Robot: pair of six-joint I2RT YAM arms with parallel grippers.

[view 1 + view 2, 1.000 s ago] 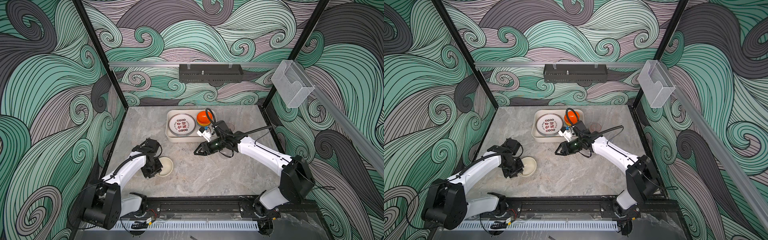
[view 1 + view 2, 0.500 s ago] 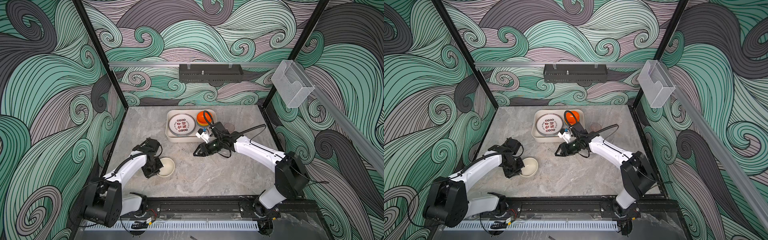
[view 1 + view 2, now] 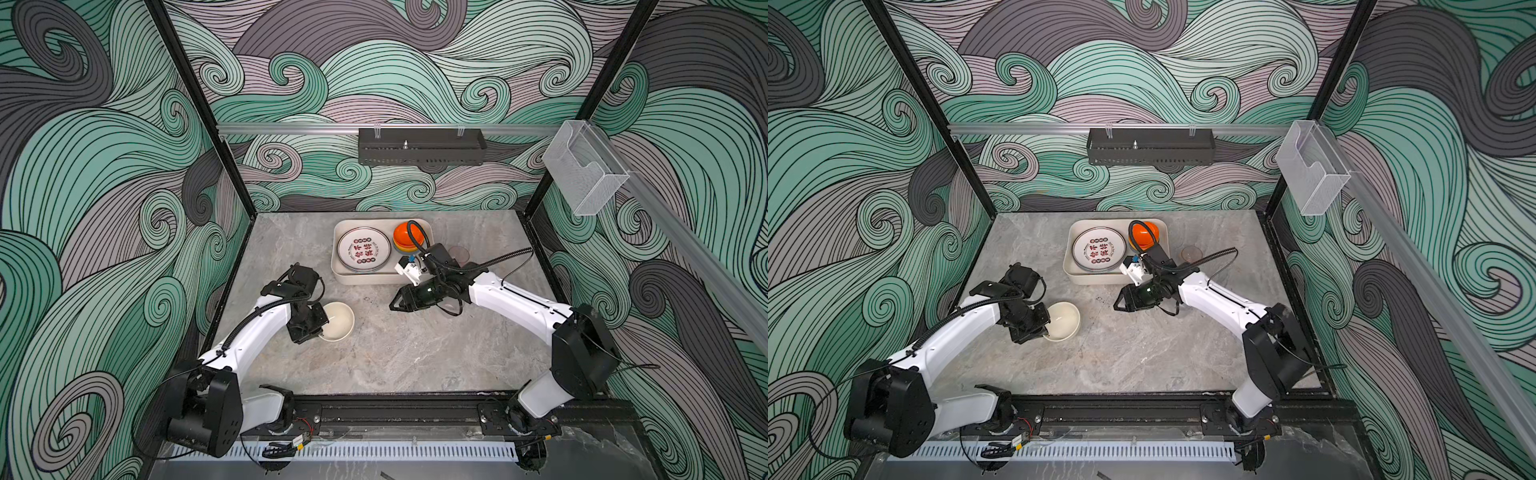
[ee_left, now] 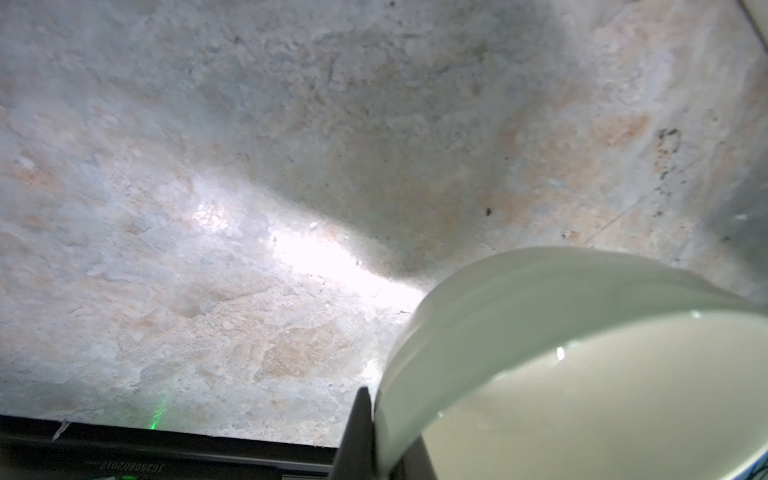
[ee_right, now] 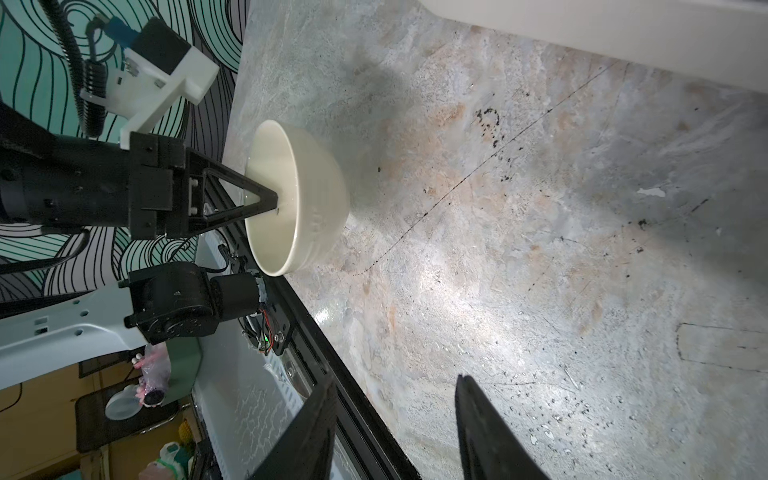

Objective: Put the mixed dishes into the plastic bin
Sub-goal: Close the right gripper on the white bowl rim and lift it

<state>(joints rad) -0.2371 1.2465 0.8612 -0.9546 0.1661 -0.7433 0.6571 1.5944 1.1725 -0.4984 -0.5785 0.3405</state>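
Left fingers (image 5: 268, 200): pinching shut on the cream bowl's (image 3: 341, 322) rim.
Right fingers (image 5: 482, 436): hanging half open, gripping nothing, near the plastic bin (image 3: 374, 279).
Bowl position: held up off the surface (image 3: 415, 353), well apart from the bin.
Bin contents: holding 1 plate (image 3: 363, 251), 1 orange bowl (image 3: 403, 235).

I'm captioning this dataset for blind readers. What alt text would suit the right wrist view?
The left gripper, jaws shut, pinches the rim of a cream bowl near the edge of a grey marbled table. The right gripper, jaws open and empty, fills the foreground; the plastic bin shows as a pale wall at one corner.
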